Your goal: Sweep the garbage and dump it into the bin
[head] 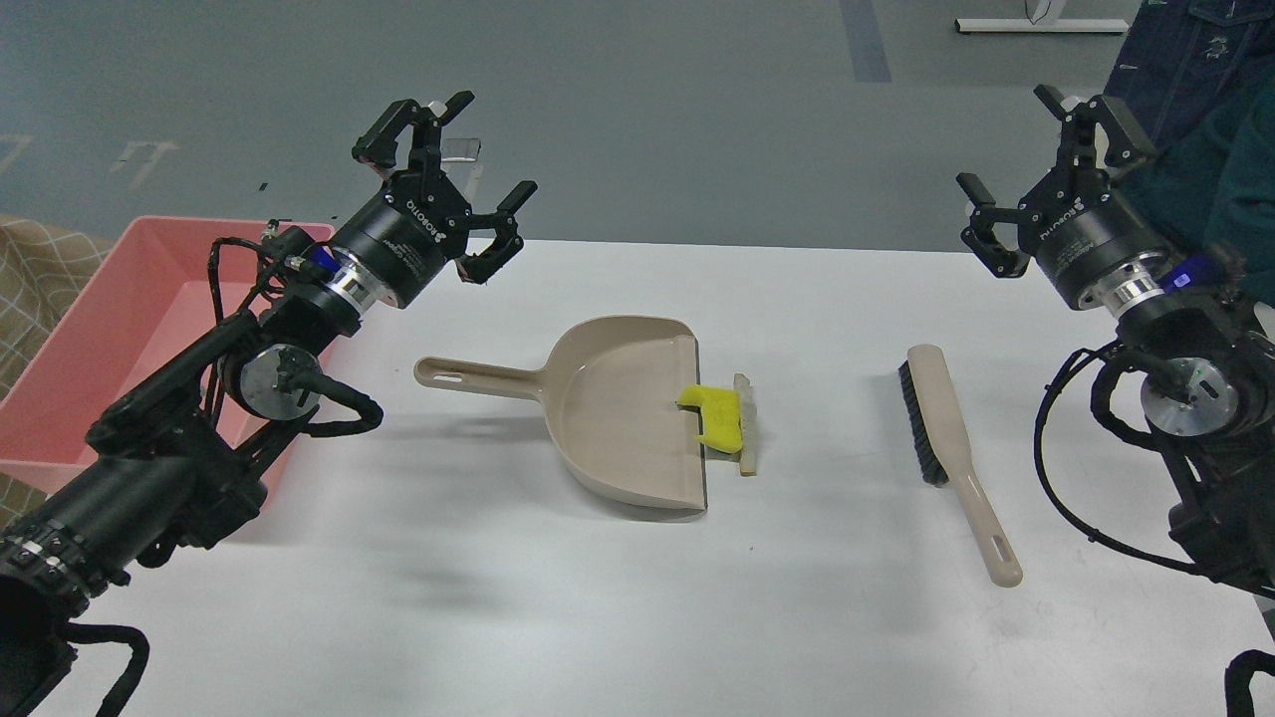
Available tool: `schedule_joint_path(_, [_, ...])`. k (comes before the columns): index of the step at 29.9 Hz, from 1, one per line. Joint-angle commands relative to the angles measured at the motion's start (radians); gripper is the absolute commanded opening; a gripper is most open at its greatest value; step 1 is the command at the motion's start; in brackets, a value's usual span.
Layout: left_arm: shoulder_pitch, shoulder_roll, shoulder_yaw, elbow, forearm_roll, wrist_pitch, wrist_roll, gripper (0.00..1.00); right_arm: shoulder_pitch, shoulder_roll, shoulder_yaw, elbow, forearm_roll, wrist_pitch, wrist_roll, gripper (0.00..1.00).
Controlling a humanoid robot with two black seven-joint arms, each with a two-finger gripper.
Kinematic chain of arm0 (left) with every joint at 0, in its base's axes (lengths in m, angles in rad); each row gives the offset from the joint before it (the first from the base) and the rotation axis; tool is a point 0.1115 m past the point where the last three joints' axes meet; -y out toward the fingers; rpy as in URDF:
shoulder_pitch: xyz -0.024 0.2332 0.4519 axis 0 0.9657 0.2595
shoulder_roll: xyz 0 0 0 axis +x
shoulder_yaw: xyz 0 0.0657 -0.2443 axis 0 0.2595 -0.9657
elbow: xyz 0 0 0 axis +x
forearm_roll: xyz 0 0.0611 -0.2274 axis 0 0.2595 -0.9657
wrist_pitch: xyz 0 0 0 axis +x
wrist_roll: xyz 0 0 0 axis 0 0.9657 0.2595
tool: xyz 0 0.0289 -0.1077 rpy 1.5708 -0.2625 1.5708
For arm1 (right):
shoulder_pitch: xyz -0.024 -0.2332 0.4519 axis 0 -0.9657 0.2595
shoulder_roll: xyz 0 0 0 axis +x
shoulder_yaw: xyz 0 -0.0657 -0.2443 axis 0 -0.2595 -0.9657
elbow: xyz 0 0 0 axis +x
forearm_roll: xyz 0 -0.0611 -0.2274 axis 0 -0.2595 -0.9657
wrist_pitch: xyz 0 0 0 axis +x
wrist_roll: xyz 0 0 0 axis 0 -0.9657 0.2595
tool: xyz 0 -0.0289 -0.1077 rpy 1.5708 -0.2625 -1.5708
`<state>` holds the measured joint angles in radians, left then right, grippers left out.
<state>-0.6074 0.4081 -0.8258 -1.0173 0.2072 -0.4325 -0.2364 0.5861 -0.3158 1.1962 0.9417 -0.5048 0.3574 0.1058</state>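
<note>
Head view: both tools, left and right, hang spread and empty. Garbage sits at the dustpan lip, mid-surface, barely swept. Brush lies untouched; pink bin at the left edge looks empty, so nearly everything's left.

Counted on the table: one dustpan, one brush, one yellow scrap, one pale slice; one pink bin beside it.

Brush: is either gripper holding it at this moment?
No. The brush lies alone on the table, and both the left gripper and the right gripper hang open and empty above it.
</note>
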Motion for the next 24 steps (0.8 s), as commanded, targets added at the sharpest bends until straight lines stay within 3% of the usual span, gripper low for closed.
schedule_joint_path(1, [0.0,-0.002,0.004,0.0,0.0,0.003,0.002,0.98,0.0,0.0,-0.001,0.0,0.0,0.0,0.0,1.0])
schedule_joint_path(12, [-0.003,0.008,0.017,0.0,0.003,0.003,0.006,0.98,0.001,0.003,-0.013,0.0,0.0,-0.001,0.0,1.0])
schedule_joint_path(14, [-0.005,0.017,0.031,0.002,0.004,0.02,0.032,0.98,0.001,0.001,-0.013,0.0,0.0,-0.005,0.002,1.0])
schedule_joint_path(16, [-0.015,0.021,0.05,0.008,0.003,0.076,0.092,0.98,0.001,-0.003,-0.013,-0.001,0.0,-0.008,0.002,1.0])
schedule_joint_path(24, [-0.051,0.025,0.036,0.009,0.003,0.055,0.095,0.98,0.018,-0.022,-0.015,-0.038,0.0,-0.008,0.003,1.0])
